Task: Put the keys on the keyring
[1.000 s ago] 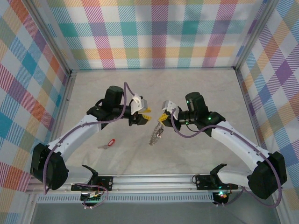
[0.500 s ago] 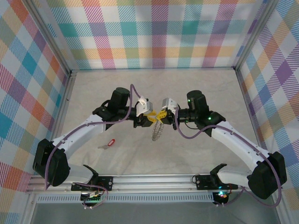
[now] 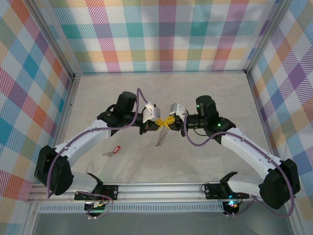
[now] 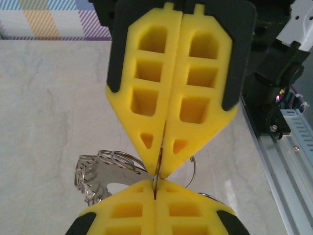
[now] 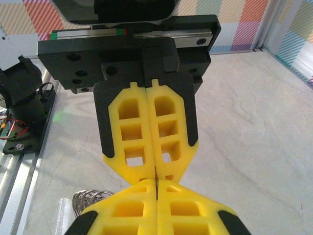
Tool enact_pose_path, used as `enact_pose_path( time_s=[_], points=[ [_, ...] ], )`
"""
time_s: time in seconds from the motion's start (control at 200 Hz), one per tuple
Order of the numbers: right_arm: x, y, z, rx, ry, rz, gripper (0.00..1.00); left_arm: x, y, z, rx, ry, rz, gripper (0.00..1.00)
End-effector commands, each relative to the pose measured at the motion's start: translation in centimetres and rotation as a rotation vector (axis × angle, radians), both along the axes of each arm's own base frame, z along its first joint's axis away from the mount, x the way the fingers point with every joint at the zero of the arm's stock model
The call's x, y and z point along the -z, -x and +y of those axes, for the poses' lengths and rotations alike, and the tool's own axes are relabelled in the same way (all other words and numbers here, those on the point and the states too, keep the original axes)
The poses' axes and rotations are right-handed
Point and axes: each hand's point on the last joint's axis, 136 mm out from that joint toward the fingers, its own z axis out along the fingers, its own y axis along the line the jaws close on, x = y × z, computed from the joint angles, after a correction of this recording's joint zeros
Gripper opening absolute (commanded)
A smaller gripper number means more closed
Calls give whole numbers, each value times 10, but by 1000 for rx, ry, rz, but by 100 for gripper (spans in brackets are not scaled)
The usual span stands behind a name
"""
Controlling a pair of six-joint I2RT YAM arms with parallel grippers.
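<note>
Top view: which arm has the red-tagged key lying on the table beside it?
The left arm: the red-tagged key lies on the table right beside its white forearm. The right arm is on the far side of the keyring.

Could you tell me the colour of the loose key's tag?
The tag is red, clearest in the top external view.

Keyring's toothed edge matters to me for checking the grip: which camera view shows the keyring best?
Left wrist: the keyring is close, with its toothed edge and wire loops sharp. Top external shows it small and dangling, with no detail. Right wrist catches just a few of its loops at the bottom left.
</note>
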Motion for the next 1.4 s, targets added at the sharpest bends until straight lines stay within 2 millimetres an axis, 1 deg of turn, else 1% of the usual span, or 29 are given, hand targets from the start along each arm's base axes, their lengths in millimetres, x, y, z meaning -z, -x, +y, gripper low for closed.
enact_pose_path(
  time_s=[0.0, 0.015, 0.055, 0.075, 0.095, 0.145, 0.255, 0.39, 0.49, 0.7, 0.805, 0.87, 0.91, 0.935, 0.955, 0.98, 1.0, 1.065, 1.11, 1.18, 1.255, 1.345, 1.395],
  points=[
    [-18, 14, 4, -74, -61, -58, 0, -16, 8, -8, 66, 42, -27, 0],
    [-18, 13, 4, -70, -61, -59, 1, -18, 8, -8, 67, 48, -29, 0],
    [-18, 11, 3, -56, -63, -56, 17, -19, 9, -8, 67, 60, -28, 0],
    [-19, 11, 2, -50, -65, -58, 23, -20, 9, -8, 66, 66, -31, 0],
    [-19, 11, 2, -46, -67, -61, 27, -21, 9, -8, 65, 72, -33, 0],
    [-19, 11, -1, -36, -73, -68, 31, -24, 9, -8, 62, 86, -37, 0],
    [-23, 13, -11, -21, -93, -70, 32, -30, 10, -9, 66, 107, -34, 0],
    [-29, 19, -21, 2, -111, -116, 25, -35, 10, -10, 71, 131, -29, 0],
    [-30, 21, -28, 24, -123, -136, 23, -39, 13, -11, 91, 147, -28, 0],
    [-20, 24, -32, 29, -112, -122, 12, -44, 17, -12, 118, 168, -21, 0],
    [-19, 23, -33, 28, -111, -121, 12, -44, 18, -12, 121, 169, -24, 0],
    [-22, 22, -36, 30, -120, -128, 12, -44, 18, -12, 120, 167, -24, 0],
    [-26, 21, -38, 32, -131, -132, 13, -44, 18, -12, 119, 165, -25, 0],
    [-28, 20, -40, 37, -136, -133, 16, -43, 18, -12, 118, 164, -25, 0],
    [-28, 19, -41, 44, -137, -136, 22, -43, 18, -11, 116, 163, -25, 0],
    [-29, 16, -43, 60, -137, -139, 34, -43, 18, -11, 115, 162, -25, 0],
    [-30, 14, -44, 74, -138, -142, 38, -43, 18, -11, 116, 162, -26, 0],
    [-34, 11, -48, 95, -154, -161, 40, -42, 18, -11, 115, 159, -26, 0],
    [-38, 11, -51, 95, -165, -183, 37, -42, 18, -11, 115, 159, -24, 0],
    [-38, 9, -52, 94, -160, -187, 26, -43, 19, -11, 116, 161, -27, 0],
    [-31, 9, -49, 66, -137, -186, 14, -45, 20, -11, 121, 164, -30, 0],
    [-29, 8, -45, 32, -135, -167, 8, -47, 21, -11, 124, 168, -31, 0],
    [-28, 10, -42, -7, -131, -173, 5, -49, 21, -11, 125, 169, -34, 0]
  ],
)
